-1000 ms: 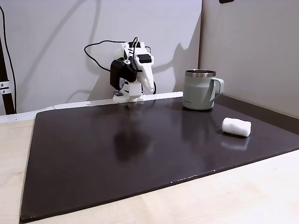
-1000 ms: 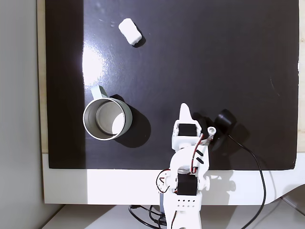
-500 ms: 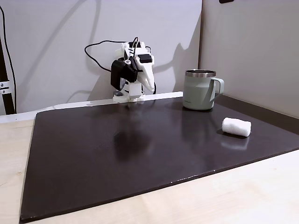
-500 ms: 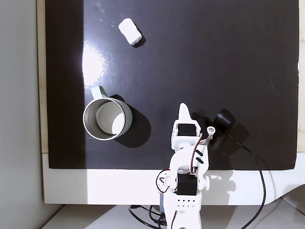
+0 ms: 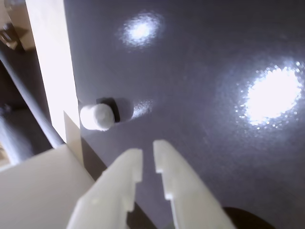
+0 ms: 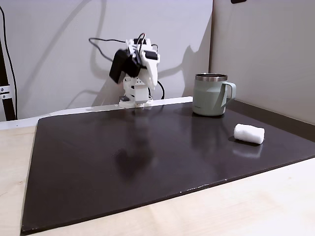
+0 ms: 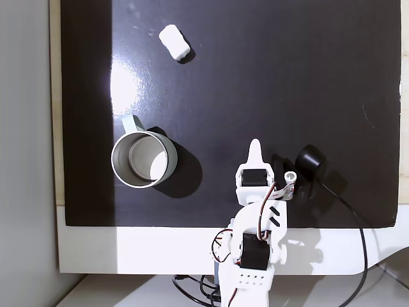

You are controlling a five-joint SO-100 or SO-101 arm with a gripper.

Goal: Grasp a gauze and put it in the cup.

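Where the pale wooden tabletop (image 6: 256, 201) carries a glossy black rectangular mat (image 6: 123, 162), nearest in a fixed view lies the small white cylindrical gauze roll (image 6: 249, 133) on its side; behind it, apart, the upright sage-green steel-rimmed mug (image 6: 210, 94); farthest, the white plastic pincer (image 5: 147, 160), raised, empty, fingers parted by a narrow gap.

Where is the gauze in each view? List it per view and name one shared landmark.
Wrist view: gauze left of centre, beside the pale board edge.
A fixed view: right side, in front of the cup.
A fixed view: top, above the cup.
Landmark: the cup in both fixed views.
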